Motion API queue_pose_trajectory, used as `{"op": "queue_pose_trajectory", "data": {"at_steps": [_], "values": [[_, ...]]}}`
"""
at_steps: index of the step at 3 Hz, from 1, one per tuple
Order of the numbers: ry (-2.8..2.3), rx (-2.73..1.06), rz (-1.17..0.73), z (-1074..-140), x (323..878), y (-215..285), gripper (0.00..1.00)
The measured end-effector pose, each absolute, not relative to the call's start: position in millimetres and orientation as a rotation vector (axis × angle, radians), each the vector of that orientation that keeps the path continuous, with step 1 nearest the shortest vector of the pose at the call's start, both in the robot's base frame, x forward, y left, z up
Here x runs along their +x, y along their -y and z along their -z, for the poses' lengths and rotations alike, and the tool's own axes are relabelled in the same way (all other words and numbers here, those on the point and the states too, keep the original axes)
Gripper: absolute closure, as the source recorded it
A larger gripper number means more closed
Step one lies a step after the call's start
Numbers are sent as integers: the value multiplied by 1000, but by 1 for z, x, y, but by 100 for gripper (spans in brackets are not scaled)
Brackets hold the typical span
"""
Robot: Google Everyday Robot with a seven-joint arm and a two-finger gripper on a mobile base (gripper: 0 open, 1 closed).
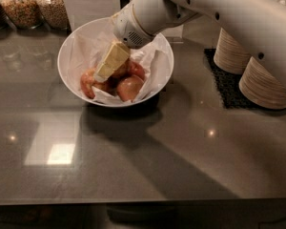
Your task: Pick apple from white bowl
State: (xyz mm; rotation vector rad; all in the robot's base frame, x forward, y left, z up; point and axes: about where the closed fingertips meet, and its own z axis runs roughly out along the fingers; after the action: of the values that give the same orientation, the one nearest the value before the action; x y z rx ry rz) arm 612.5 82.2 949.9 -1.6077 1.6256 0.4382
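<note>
The white bowl (pixel 63 70), lined with crumpled white paper, stands at the back left of the dark counter. Reddish apples lie in it: one at the front (pixel 131 87), one on the left (pixel 87 82), one on the right (pixel 137 69). The pale yellow-green apple is hidden behind the gripper. My gripper (pixel 105 73), cream-coloured on a white arm coming from the upper right, reaches down into the bowl and sits among the apples.
Two stacks of beige disposable bowls (pixel 267 87) (pixel 231 51) stand on a black mat (pixel 229 87) at the right. Glass jars of grain (pixel 19 6) (pixel 52 6) and a white box (pixel 90 4) stand behind the bowl.
</note>
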Motion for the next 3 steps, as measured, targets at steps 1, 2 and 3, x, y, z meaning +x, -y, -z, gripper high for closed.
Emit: {"op": "queue_pose_trajectory", "data": {"at_steps": [1, 2, 3], "values": [[-1624, -1610, -446, -947, 615, -86, 0], [-1644, -1608, -477, -936, 612, -84, 0], [-1679, -1604, -570, -910, 596, -85, 0]]}}
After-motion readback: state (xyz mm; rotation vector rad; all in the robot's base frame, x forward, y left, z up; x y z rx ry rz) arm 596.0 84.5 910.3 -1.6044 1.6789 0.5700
